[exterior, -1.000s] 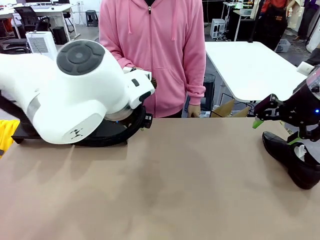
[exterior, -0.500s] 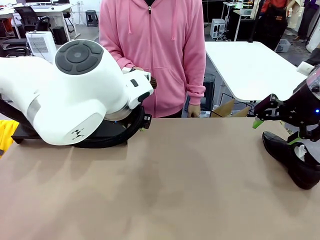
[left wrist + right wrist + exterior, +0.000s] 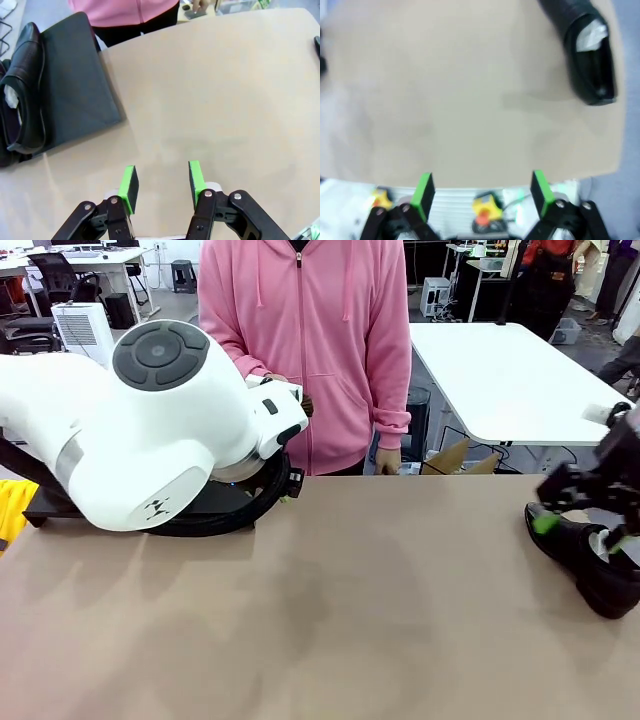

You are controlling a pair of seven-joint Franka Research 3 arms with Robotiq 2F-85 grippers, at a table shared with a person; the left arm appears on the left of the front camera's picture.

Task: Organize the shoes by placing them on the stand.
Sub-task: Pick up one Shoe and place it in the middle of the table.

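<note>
tan table [image 3: 350, 610], one shoe on stand [image 3: 75, 85], maybe two, one shoe [image 3: 590, 565] loose, both arms' fingers spread, empty

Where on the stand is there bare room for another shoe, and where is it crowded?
In the left wrist view, the stand is bare across the panel nearest the open tabletop. Its far edge is crowded: a black dress shoe with paper stuffing lies along it. The last shoe sits at the table's right end.
</note>
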